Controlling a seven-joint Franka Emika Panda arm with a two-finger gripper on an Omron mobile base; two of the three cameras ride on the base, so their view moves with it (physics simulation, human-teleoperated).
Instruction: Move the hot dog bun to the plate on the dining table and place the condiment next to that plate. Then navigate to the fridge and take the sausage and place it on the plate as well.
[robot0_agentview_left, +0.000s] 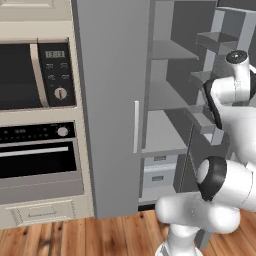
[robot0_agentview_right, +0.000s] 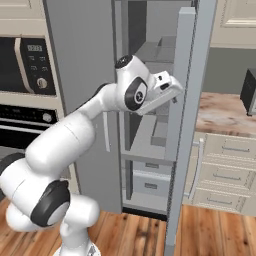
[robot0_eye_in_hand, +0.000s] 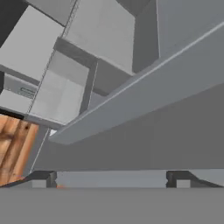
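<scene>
The fridge (robot0_agentview_left: 110, 100) stands open in front of me, its grey shelves (robot0_agentview_left: 165, 135) bare where I can see them. My arm reaches in between the two doors, and the hand (robot0_agentview_right: 167, 87) sits beside the edge of the right door (robot0_agentview_right: 192, 100). My gripper (robot0_eye_in_hand: 111, 177) is open with nothing between its fingertips (robot0_eye_in_hand: 43, 177). It looks along grey shelves (robot0_eye_in_hand: 100, 35) and door racks. The sausage, hot dog bun, plate, condiment and dining table are out of view.
Left of the fridge, a cream column holds a microwave (robot0_agentview_left: 35, 75) above an oven (robot0_agentview_left: 37, 160). A marbled counter (robot0_agentview_right: 225, 115) with cream drawers (robot0_agentview_right: 225, 170) lies to the right. Pale fridge drawers (robot0_agentview_left: 160, 175) sit at the bottom, over wooden floor (robot0_agentview_left: 100, 235).
</scene>
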